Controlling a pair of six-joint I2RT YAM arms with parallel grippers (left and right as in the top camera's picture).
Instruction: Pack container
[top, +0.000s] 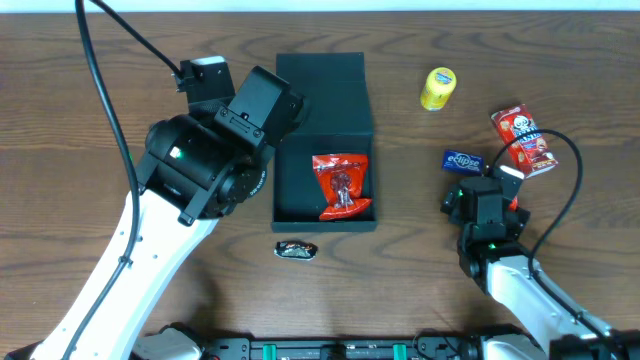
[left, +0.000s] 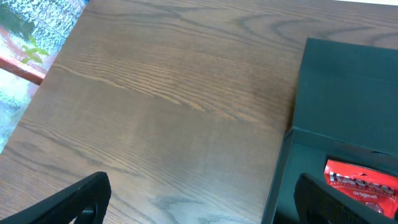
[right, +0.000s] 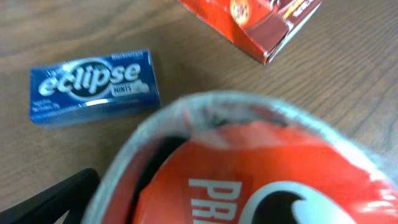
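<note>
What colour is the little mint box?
The mint box is blue, clearest in the right wrist view.

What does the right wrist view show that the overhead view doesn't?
Only the right wrist: a red can with a pale rim, filling the lower frame. Only the overhead: the container holding a red packet, a yellow tub and a dark wrapped sweet. Both: the blue Eclipse mints and the red box.
</note>
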